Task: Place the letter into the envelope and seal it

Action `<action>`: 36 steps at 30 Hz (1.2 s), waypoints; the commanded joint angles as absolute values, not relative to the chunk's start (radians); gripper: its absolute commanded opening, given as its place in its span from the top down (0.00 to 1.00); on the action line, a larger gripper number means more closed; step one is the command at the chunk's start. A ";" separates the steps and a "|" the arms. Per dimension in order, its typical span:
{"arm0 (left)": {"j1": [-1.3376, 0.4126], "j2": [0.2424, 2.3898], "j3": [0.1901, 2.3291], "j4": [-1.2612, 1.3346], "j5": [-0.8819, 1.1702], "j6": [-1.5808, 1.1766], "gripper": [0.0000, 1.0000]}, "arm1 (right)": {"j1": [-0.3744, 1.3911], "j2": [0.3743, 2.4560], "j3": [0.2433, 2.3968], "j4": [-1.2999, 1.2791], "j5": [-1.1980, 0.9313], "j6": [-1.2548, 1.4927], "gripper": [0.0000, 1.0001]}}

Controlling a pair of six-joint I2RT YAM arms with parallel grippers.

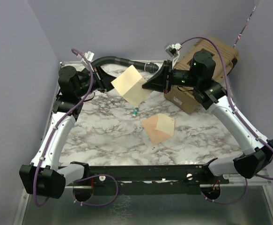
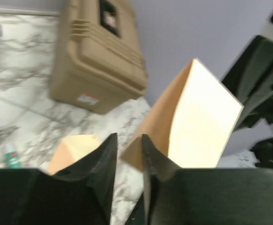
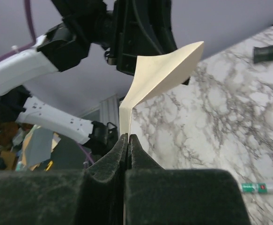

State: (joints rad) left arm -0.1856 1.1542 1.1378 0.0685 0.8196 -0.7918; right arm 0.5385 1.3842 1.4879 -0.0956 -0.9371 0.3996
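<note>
**Letter aloft between two hands, envelope waiting below**

Nearest, on the marbled bench (image 1: 103, 136): the envelope (image 1: 158, 127). Lies alone, well apart from both hands, one half paler, perhaps a raised flap. Just beyond it, a small green-tipped tube (image 1: 135, 111), untouched.

Higher and farther back: the letter (image 1: 131, 85). Hangs tilted in the air, clear of the bench, bent rather than flat. At one corner, the right hand (image 3: 128, 138), pads pressed tight together with the sheet's edge pinched between them. At the opposite corner, the left hand (image 2: 128, 143), fingers a little apart, the paper's corner in the gap but seemingly not squeezed. Farthest back, a tan case (image 1: 225, 54) and a black hose (image 1: 122, 61).

Step in hand, by the look of it: regrasping the letter in mid-air, with the hold resting on the right hand. Insertion not yet begun, sealing not yet started.

Called for next: backing the left hand off the corner, carrying the sheet down to the envelope, and squaring one edge to the mouth. Probably also steadying or opening the envelope with the freed left hand. Likely trouble: thin, curled paper catching at the opening.
</note>
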 commanded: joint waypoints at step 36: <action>-0.321 1.091 1.026 0.184 0.941 -0.647 0.30 | 0.543 1.469 1.547 -0.190 -1.060 0.407 1.00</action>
